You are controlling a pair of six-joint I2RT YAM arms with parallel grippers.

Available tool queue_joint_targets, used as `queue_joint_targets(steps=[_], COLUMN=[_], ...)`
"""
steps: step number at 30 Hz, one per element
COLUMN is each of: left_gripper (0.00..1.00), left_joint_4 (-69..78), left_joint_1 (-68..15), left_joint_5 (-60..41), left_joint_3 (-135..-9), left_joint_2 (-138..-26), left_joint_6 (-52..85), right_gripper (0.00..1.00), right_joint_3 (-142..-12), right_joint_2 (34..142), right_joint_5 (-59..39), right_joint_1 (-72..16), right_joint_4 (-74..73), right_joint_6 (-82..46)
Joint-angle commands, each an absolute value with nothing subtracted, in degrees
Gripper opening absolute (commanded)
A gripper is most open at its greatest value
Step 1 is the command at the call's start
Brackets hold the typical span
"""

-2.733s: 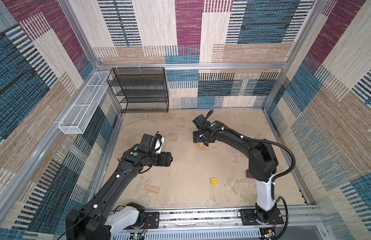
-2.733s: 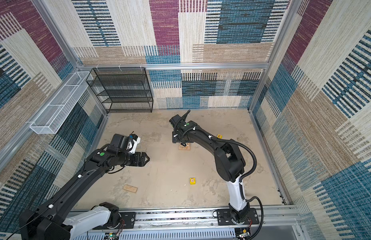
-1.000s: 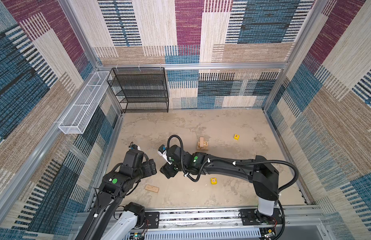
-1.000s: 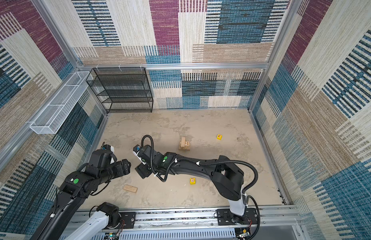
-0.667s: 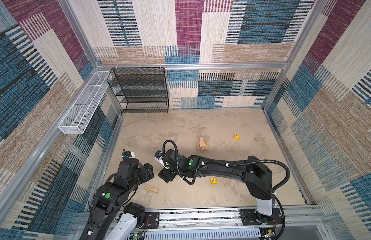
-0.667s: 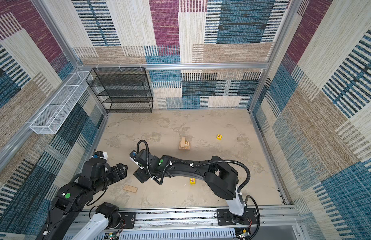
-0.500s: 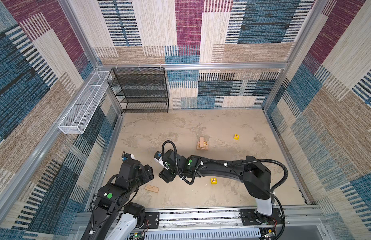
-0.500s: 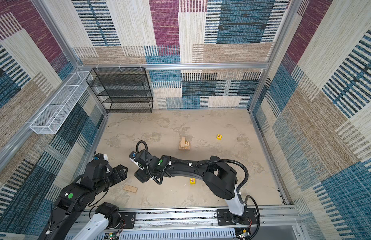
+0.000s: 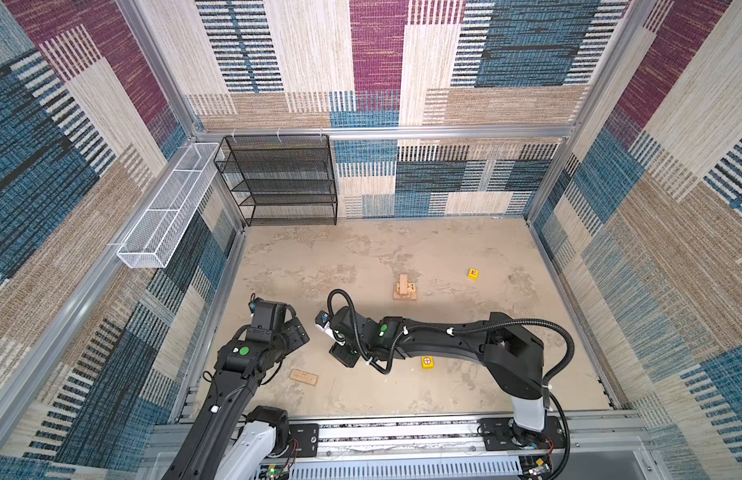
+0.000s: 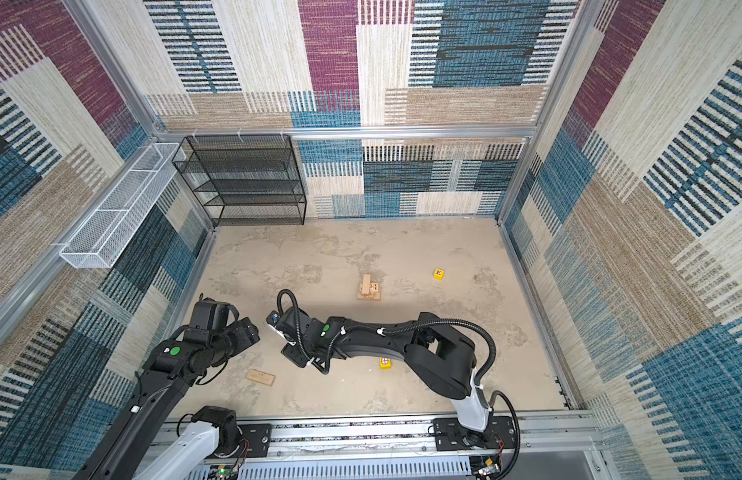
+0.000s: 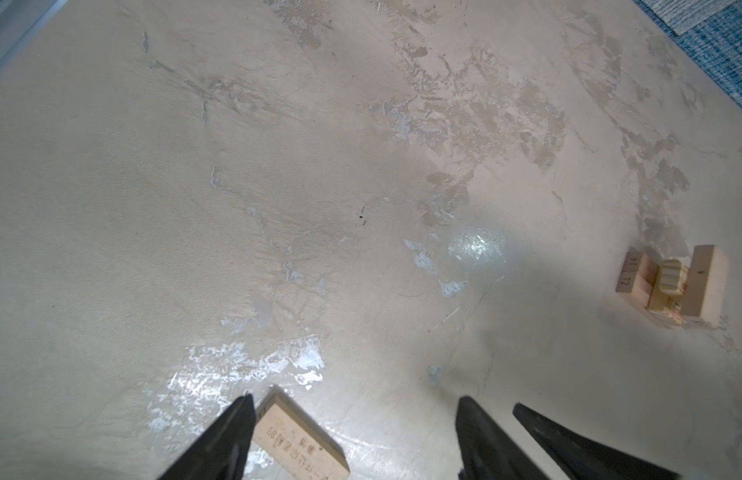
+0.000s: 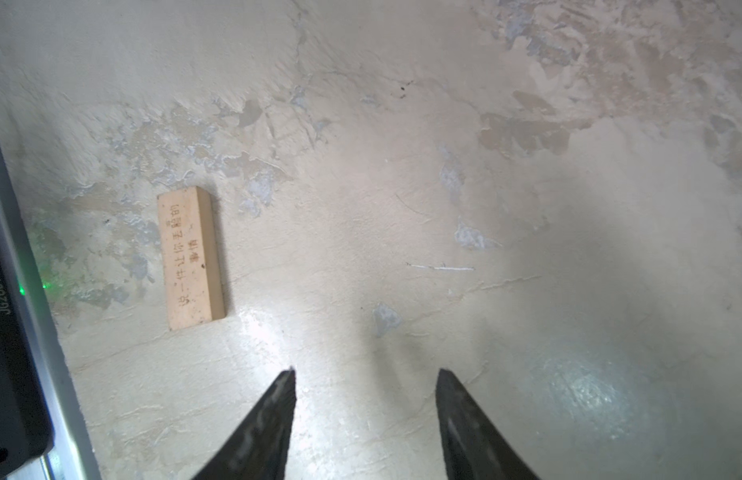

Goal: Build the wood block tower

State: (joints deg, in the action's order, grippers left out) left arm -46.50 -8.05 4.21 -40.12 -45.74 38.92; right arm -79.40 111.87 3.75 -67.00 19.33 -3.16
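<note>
The tower (image 9: pixel 404 287) (image 10: pixel 369 287) is a low stack of tan planks at mid-floor, also seen in the left wrist view (image 11: pixel 668 286). A loose printed plank (image 9: pixel 304 377) (image 10: pixel 260 377) (image 12: pixel 190 257) lies flat near the front left. One yellow cube (image 9: pixel 473 274) (image 10: pixel 439 273) sits right of the tower, another (image 9: pixel 427 362) (image 10: pixel 385 362) by the right arm. My left gripper (image 9: pixel 300 332) (image 11: pixel 356 398) hangs open above the floor, the plank (image 11: pixel 298 444) showing beside one finger. My right gripper (image 9: pixel 344 356) (image 12: pixel 366 370) is open and empty, reaching across to the left.
A black mesh shelf (image 9: pixel 284 178) stands at the back left wall and a white wire basket (image 9: pixel 165 216) hangs on the left wall. The metal rail (image 9: pixel 402 432) with both arm bases runs along the front edge. Patterned walls enclose the floor.
The right arm has swung from the tower across to the front left, close to the loose plank. The left arm has drawn back toward the front left corner.
</note>
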Motion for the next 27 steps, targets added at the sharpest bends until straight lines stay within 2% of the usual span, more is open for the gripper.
queue_joint_targets(steps=[1, 3, 7, 15, 23, 27], left_gripper=[0.81, 0.81, 0.81, 0.81, 0.8, 0.8], left_joint_4=[-41.54, -40.29, -39.49, -36.99, -32.86, -30.67], left_joint_1=[-3.89, -1.16, 0.07, 2.13, 14.74, 18.03], left_joint_5=[-2.69, -5.42, -6.24, -5.49, -8.57, -11.31], left_joint_3=[-38.75, -37.66, -37.06, -35.77, -33.91, -32.75], left_joint_2=[-46.58, -47.38, -48.62, -49.91, -52.82, -53.04], left_joint_6=[35.7, 35.25, 34.99, 34.42, 33.96, 34.19], right_gripper=[0.52, 0.49, 0.49, 0.54, 0.56, 0.56], right_joint_3=[-78.23, -77.96, -78.82, -82.18, -85.97, -88.64], right_joint_2=[110.68, 110.96, 111.96, 114.55, 118.93, 121.37], right_joint_5=[4.09, 3.32, 1.95, -3.2, -1.55, -0.84], right_joint_1=[-67.15, -67.08, -67.13, -68.87, -70.37, -71.32], right_joint_4=[17.22, 17.39, 17.84, 15.71, 12.92, 13.46], right_joint_6=[-3.66, -3.02, -1.55, 1.9, 1.72, 2.24])
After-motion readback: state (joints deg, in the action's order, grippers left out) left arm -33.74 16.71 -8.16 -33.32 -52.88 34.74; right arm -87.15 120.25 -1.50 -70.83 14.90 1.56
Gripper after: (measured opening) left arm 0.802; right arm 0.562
